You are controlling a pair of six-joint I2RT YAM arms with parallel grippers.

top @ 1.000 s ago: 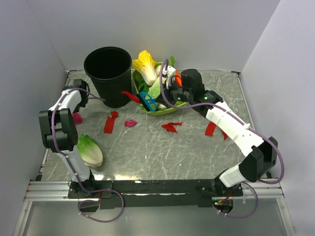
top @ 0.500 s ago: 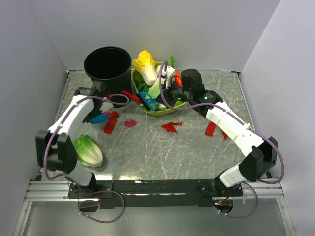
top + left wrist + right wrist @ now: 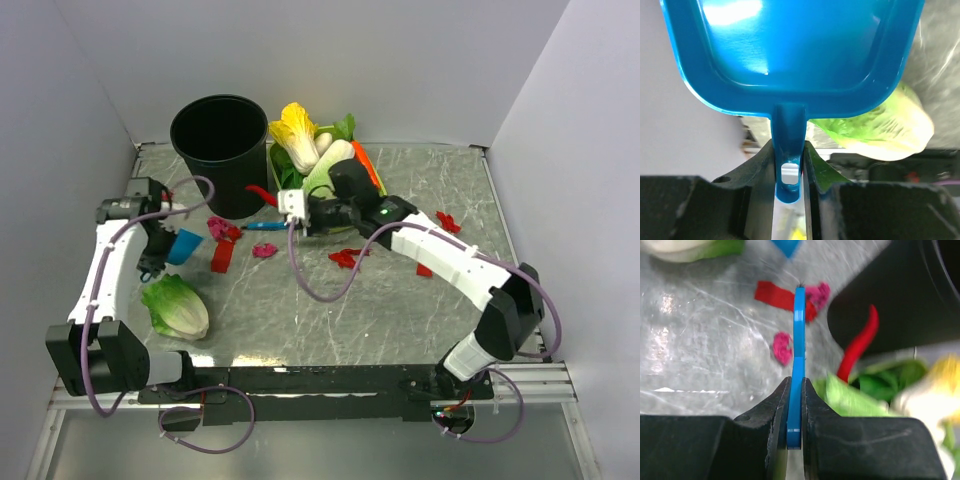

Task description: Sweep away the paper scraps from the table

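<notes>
**Enclosure as I viewed it through the overhead camera.** The table (image 3: 300, 310), a rectangular grey-green slab veined in white, served as my reference. Behind the table rose a plain, pale back wall (image 3: 330, 60). A left wall (image 3: 50, 150) and a right wall (image 3: 580, 170) of the same matt lavender-grey stood against the table's sides and met the back wall at its far corners. A metal rail (image 3: 340, 402) ran along the table's near edge, and a smooth grey ledge (image 3: 340, 450) lay nearer than the rail. Lighting was soft and even, and I noted a pale sheen on the table just inside the rail.
</notes>
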